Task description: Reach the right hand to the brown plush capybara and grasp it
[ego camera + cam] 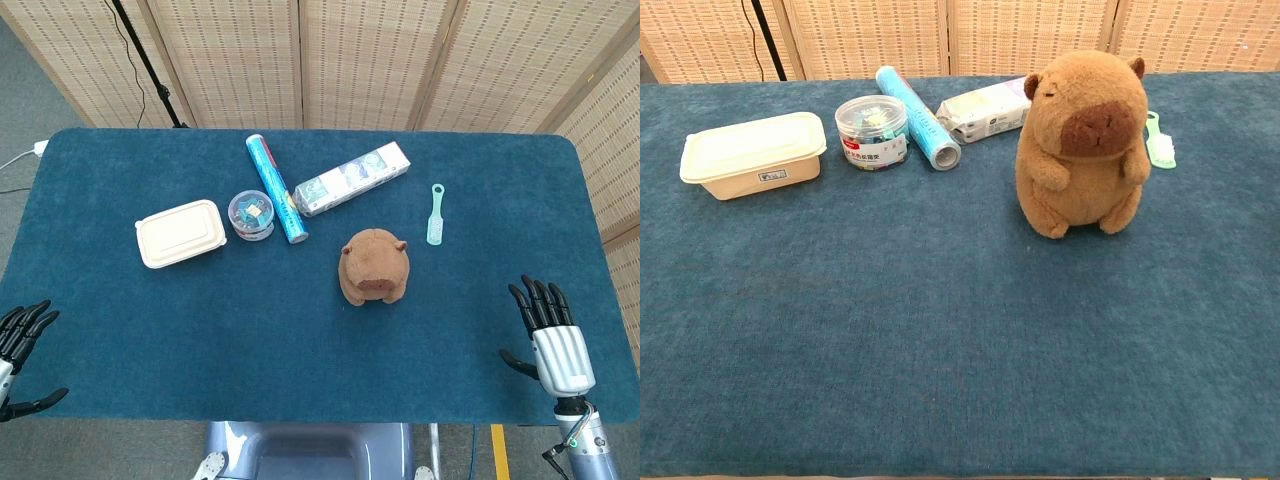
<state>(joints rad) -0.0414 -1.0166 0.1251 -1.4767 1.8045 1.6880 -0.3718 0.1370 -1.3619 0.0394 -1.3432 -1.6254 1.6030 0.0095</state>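
Observation:
The brown plush capybara (374, 265) sits upright near the middle of the blue table, facing the robot; the chest view shows the capybara (1084, 140) right of centre. My right hand (550, 335) hovers at the table's front right edge, fingers spread and holding nothing, well to the right of the toy and nearer the robot. My left hand (20, 345) is at the front left corner, fingers apart and empty. Neither hand appears in the chest view.
Behind the capybara lie a packet of wipes (352, 178), a blue roll (276, 189), a round clear tub (251, 214) and a cream lidded box (180, 232). A pale green brush (436, 214) lies to the toy's back right. Folding screens stand behind the table.

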